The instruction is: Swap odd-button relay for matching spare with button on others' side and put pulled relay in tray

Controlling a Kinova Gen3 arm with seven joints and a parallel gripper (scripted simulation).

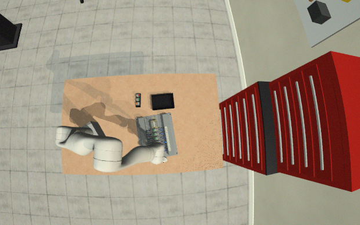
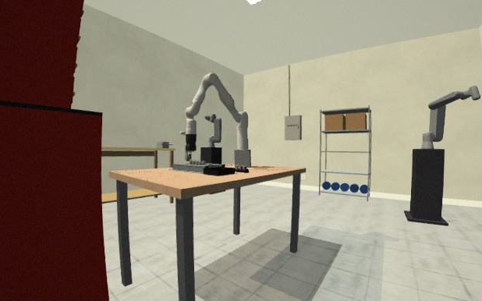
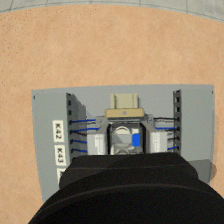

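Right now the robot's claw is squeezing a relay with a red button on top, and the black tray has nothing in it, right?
Not quite: the button on the relay in the gripper is blue, not red, as the wrist view shows. The black tray does look bare in the top view.

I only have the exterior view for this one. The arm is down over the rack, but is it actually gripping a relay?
Observer: Yes. The wrist view shows the jaws shut on a relay in the rack.
Operator: What color is its button?
Observer: Blue, in the wrist view.
Operator: And the others in the row?
Observer: In the top view, the other buttons that show look green.
Operator: Anything in the tray?
Observer: The top view shows no relay in the black tray.
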